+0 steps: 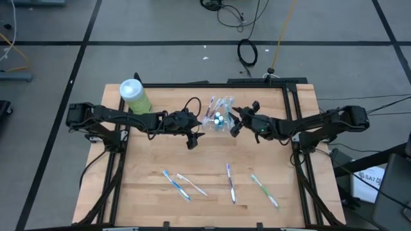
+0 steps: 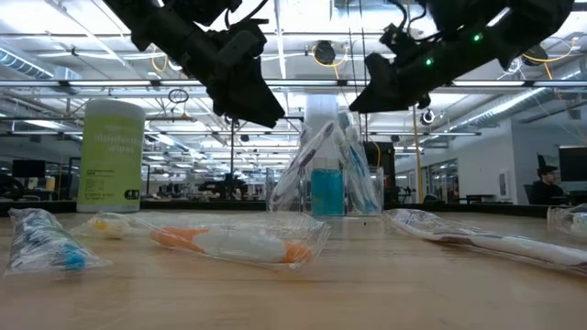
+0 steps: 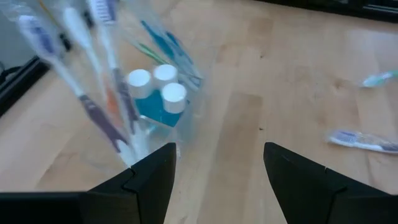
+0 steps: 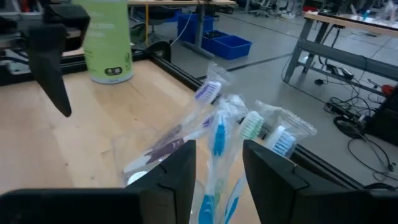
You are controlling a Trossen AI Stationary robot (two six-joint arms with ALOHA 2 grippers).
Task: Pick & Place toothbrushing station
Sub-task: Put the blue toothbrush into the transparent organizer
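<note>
A small clear cup [image 1: 218, 119] stands upright on the wooden table at the far middle. It holds several wrapped toothbrushes and white-capped tubes [image 3: 155, 81]. It also shows in the low view [image 2: 328, 188]. My left gripper [image 1: 196, 131] is open and empty, just left of the cup [image 3: 158, 106]. My right gripper [image 1: 236, 122] hovers at the cup's right side, above the table. Its fingers are a little apart, on either side of a wrapped blue toothbrush [image 4: 217, 134] that stands in the cup. My right gripper has its two fingers [image 4: 177, 174] on either side of the wrapped blue toothbrush's shaft [image 4: 214, 186], coming from the table's right. I cannot tell whether they touch it. The toothbrush stands upright among the others in the cup.
A big light-green bottle [image 1: 135, 95] with a white cap stands at the far left. Several wrapped toothbrushes lie flat near the table's front edge [image 1: 174, 185], [image 1: 230, 181], [image 1: 264, 190]. A black frame [image 1: 292, 122] borders the table.
</note>
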